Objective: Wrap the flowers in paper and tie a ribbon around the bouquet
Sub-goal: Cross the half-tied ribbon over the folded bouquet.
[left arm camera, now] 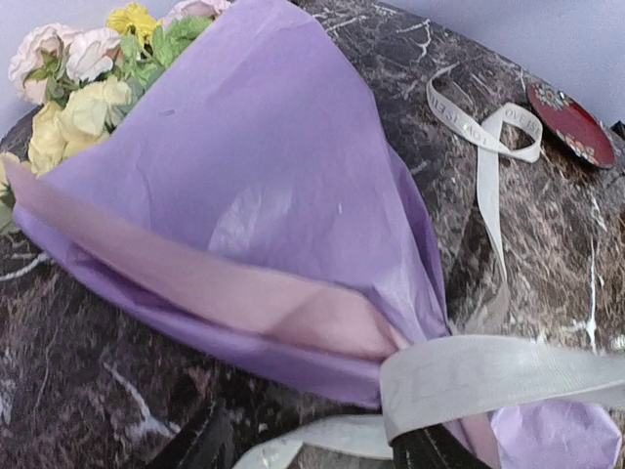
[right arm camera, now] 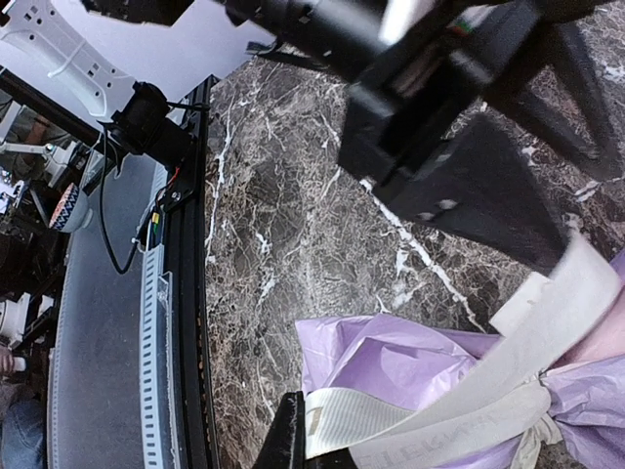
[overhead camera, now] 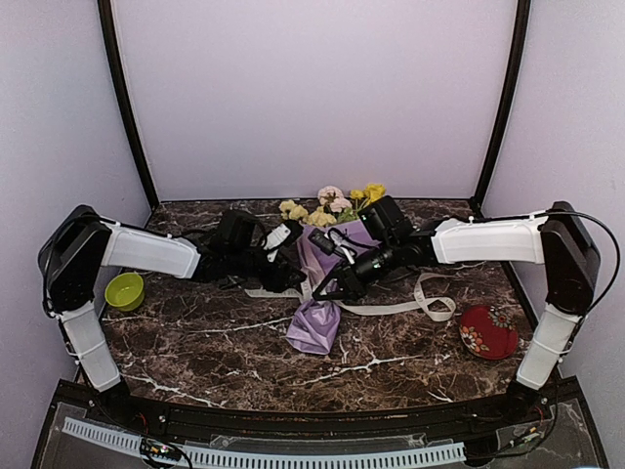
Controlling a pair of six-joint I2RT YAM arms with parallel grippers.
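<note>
The bouquet (overhead camera: 314, 327) lies in the middle of the surface (overhead camera: 215, 342), blooms toward the far wall and the gathered tail toward me. I read that lie as deliberate, since both arms can then reach its narrow neck from either side. The paper (left arm camera: 273, 176) is folded over into a cone, one edge lapped across the other, and the flowers (left arm camera: 78, 88) poke out of the wide mouth. The ribbon (left arm camera: 488, 376) crosses the cone just where it pinches in. That is the right place for a tie, because there the band holds the fold shut without crushing the blooms. My right tool (overhead camera: 325, 290) is closed, and its wrist view shows the ribbon running out from its fingers and up over the neck, so I take it to be clamped on that strip to hold tension. My left tool (overhead camera: 295, 281) sits at the neck with its fingers apart, a loose run of ribbon lying between them and nothing gripped. The rest of the ribbon loops slack across the surface toward the red plate (overhead camera: 488, 330), well clear of the green bowl (overhead camera: 124, 290) on the left. I see the band cinched at the neck in a first knot, so I judge the wrapping done and the tie not yet finished.
</note>
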